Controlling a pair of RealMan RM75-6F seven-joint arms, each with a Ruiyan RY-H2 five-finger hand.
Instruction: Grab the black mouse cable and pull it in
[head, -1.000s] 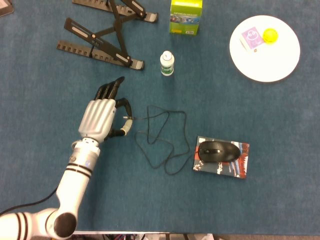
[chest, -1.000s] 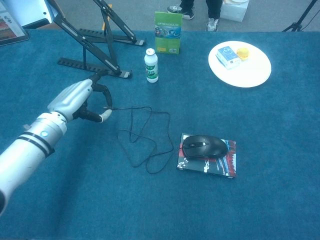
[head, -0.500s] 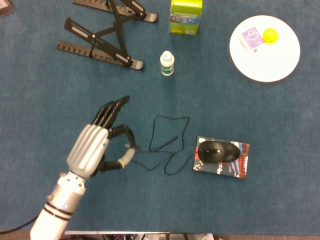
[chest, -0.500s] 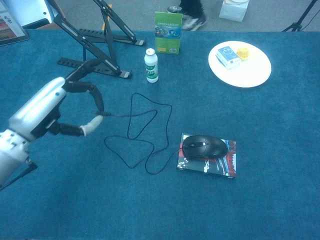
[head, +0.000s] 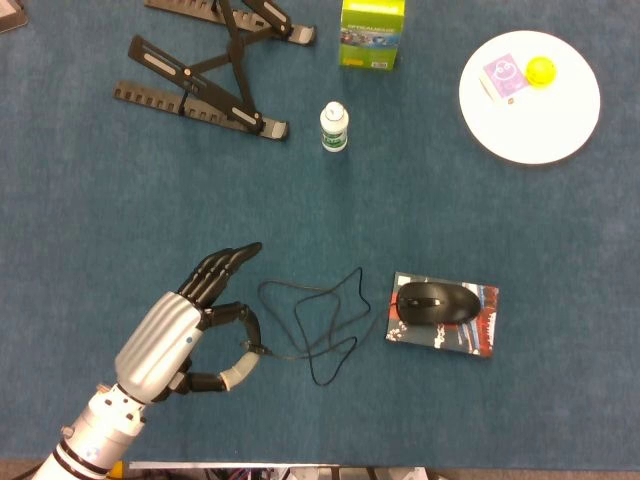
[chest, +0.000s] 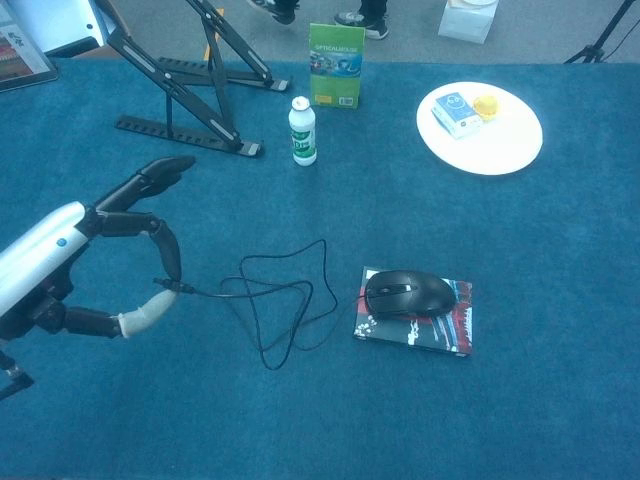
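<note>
Legible text: "OPTICAL MOUSE" on the green box.

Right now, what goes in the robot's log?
left hand: pinching cable end | cable: looped on table | mouse: on pad

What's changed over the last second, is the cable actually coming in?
Yes. The left hand, pinching the end of the black mouse cable, drew back toward the robot, dragging the loops closer. The black mouse on its patterned pad stayed put.
</note>
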